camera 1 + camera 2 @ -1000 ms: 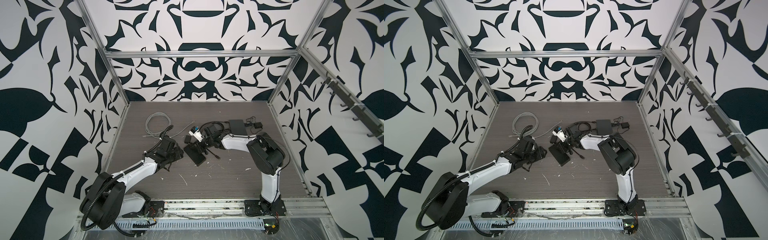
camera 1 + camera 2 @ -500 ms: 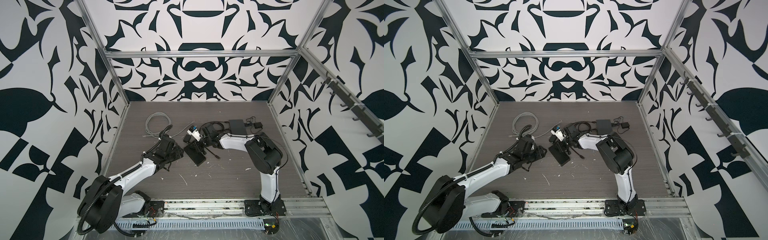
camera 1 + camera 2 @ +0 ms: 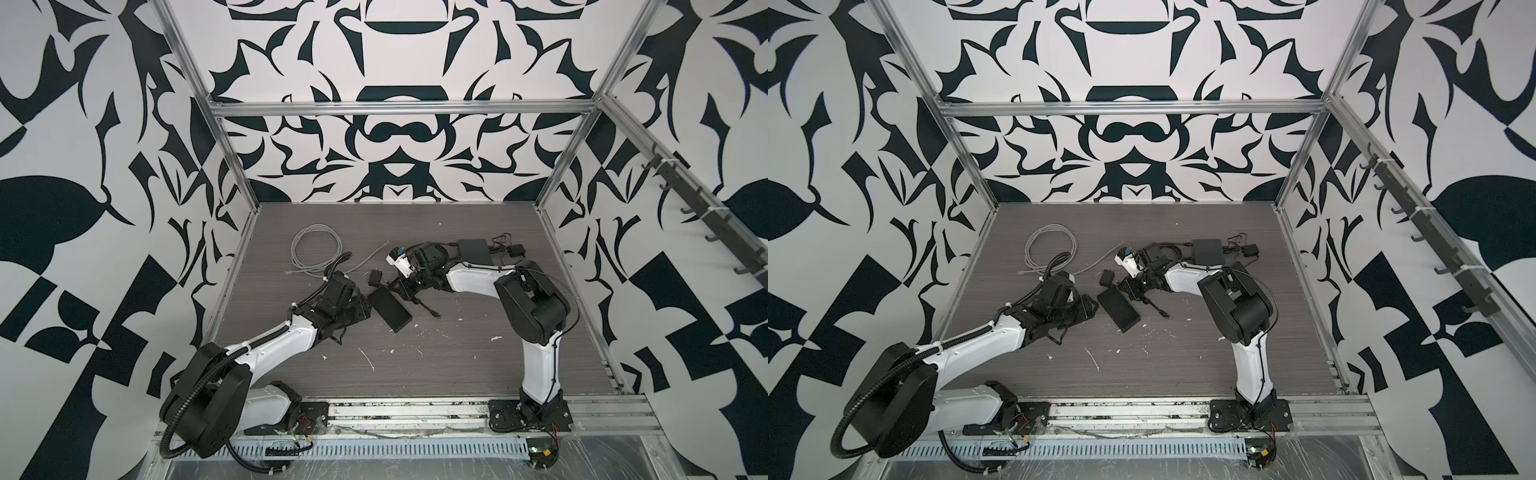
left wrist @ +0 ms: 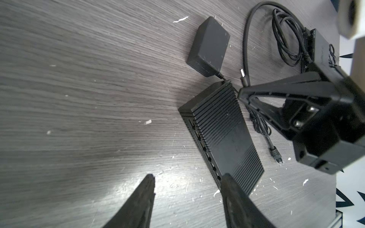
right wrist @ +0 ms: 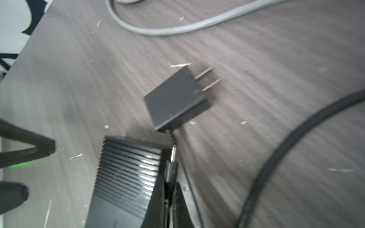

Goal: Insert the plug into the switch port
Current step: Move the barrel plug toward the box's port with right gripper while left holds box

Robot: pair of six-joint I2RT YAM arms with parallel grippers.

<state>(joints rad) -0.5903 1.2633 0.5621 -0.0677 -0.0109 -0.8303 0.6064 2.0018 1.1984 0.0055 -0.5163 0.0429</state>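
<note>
Right tool (image 5: 169, 192) is clamped on the plug (image 5: 171, 169), tip bare, at 1 o'clock of the switch (image 3: 390, 309) in both top views. This looks like alignment, not insertion. Left tool (image 4: 188, 177), half-spread and empty, waits at the switch's 9 o'clock. Next, I judge, comes finding the port — a row of ports shows in the left wrist view — then a straight push.

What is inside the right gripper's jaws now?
The right gripper is shut on the plug; its metal tip sticks out beside the switch corner. The gripper's fingers cover the plug's rear.
</note>
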